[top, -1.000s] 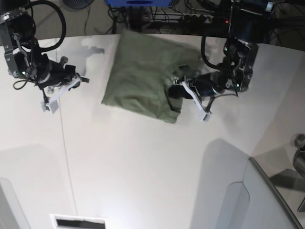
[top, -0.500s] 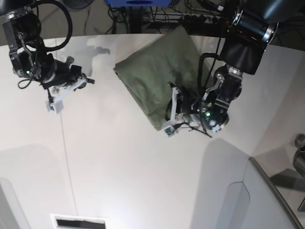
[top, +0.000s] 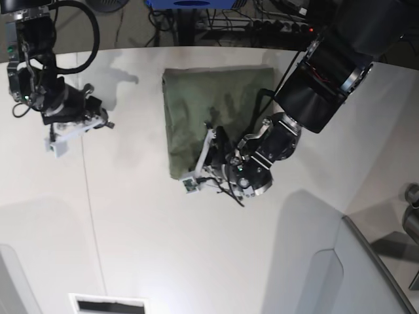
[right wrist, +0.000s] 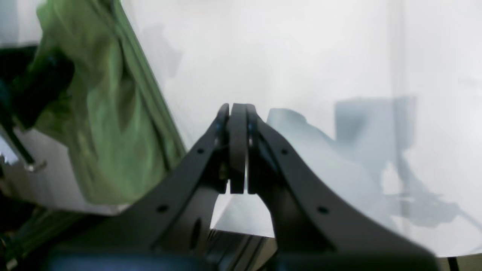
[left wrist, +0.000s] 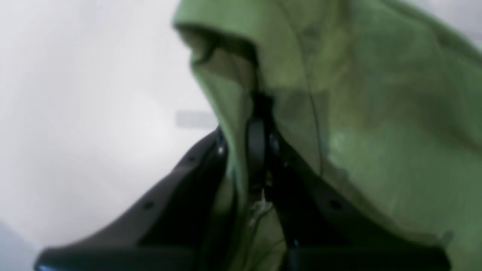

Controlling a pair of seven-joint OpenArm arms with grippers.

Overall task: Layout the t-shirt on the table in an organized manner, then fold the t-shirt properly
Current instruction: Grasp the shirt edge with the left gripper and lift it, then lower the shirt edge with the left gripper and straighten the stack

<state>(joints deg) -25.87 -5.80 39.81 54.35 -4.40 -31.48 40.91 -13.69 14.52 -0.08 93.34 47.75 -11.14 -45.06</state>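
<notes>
- Clearly, the t-shirt [top: 209, 111] lies as a compact, several-layered bundle on the far middle of the surface [top: 131, 222], with its near corner reaching down to the left end effector [top: 204, 160].
- Directly between that end effector's jaws, the left wrist view shows an olive fold pinched tight, the rest of the cloth draping up and away to its right [left wrist: 376, 113].
- Judging by this, the grip sits on an edge or corner so the arm can turn the bundle and straighten it; the shirt looks already folded into a compact rectangle.
- Well off to the side of the garment, the right end effector [right wrist: 238, 146] hangs above bare surface, its jaws pressed together on nothing, with the shirt only at its far left.
- Probably it waits there to keep clear of the turn, ready to take a 2nd corner.
- Cables and equipment sit beyond the surface's curved far edge.
</notes>
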